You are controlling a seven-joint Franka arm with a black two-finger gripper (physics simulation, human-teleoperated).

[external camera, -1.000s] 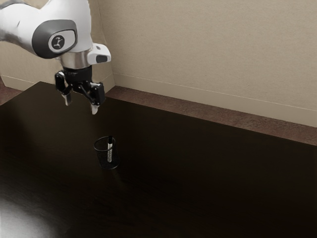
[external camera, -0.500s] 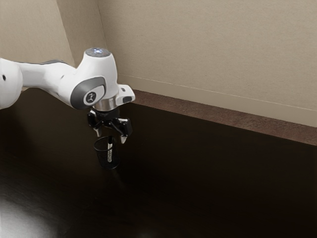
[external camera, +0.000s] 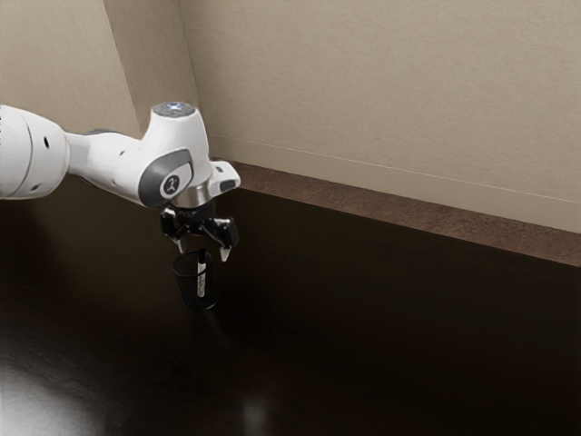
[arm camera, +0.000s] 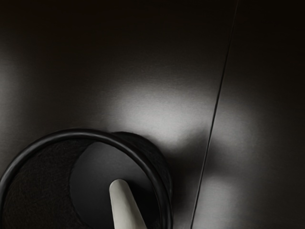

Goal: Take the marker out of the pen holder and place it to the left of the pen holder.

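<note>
My gripper [external camera: 202, 252] is open in the exterior view, its fingertips apart just above the rim of the pen holder and the marker's top. The black mesh pen holder [external camera: 185, 289] stands upright on the dark table. Inside it the marker [external camera: 201, 280], white with a black upper end, leans slightly. In the wrist view the round rim of the pen holder [arm camera: 78, 134] lies beneath my hand, with the pale end of the marker [arm camera: 125, 205] against the holder's dark floor.
The dark table [external camera: 390, 336] stretches around the holder on all sides. A thin seam runs along its top in the wrist view. Beyond the table's far edge are a brown floor strip and a beige wall [external camera: 390, 91].
Over the last second my hand has come down and toward the exterior view's right, over the holder; lately it has shifted only slightly. Holder and marker have stayed where they were.
</note>
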